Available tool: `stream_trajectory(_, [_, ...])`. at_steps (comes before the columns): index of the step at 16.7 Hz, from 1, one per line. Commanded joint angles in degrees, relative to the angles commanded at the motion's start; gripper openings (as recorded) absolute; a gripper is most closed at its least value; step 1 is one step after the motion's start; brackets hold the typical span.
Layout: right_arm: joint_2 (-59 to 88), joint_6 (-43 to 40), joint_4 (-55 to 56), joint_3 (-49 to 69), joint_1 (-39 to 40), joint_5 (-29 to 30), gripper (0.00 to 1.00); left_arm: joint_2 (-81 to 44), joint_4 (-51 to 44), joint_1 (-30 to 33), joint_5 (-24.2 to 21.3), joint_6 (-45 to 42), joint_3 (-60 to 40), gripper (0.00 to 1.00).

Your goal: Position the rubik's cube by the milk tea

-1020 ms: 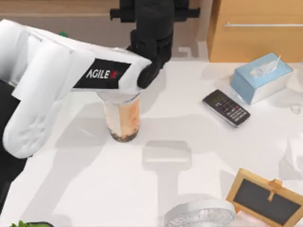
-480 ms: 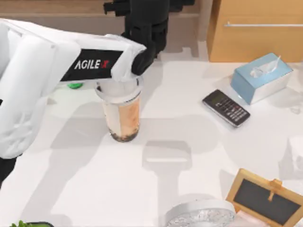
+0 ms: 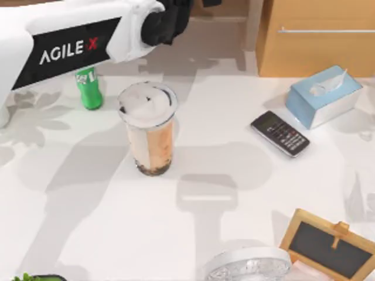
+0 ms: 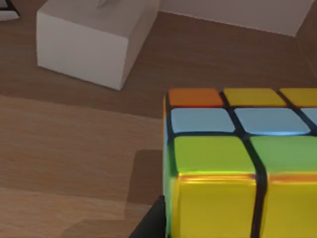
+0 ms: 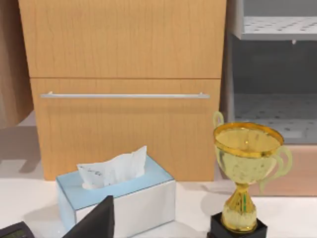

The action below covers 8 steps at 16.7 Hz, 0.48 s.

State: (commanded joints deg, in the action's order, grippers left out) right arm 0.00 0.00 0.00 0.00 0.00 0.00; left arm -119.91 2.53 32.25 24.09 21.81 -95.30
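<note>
Cube [image 4: 242,163] fills my left wrist view at close range, apparently clamped in my left fingers and carried high, well above the floor and off the table [image 3: 246,175]. From above, my left arm reaches past the table's far edge behind the milk tea [image 3: 149,132], which stands by a green bottle [image 3: 89,88]. My right arm sits parked near the tissue box [image 5: 116,196]; I cannot tell its fingers' state.
</note>
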Motion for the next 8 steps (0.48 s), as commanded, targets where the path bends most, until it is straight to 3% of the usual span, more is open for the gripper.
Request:
stream_trajectory(4, [0.0, 0.0, 0.0, 0.0, 0.0, 0.0, 1.0, 7.41, -24.84, -3.02, -8.01, 1.0, -0.36, 0.0])
stream_trajectory(8, [0.0, 0.0, 0.0, 0.0, 0.0, 0.0, 1.0, 11.83, -48.07, -10.88, -16.41, -3.65, 1.49, 0.0])
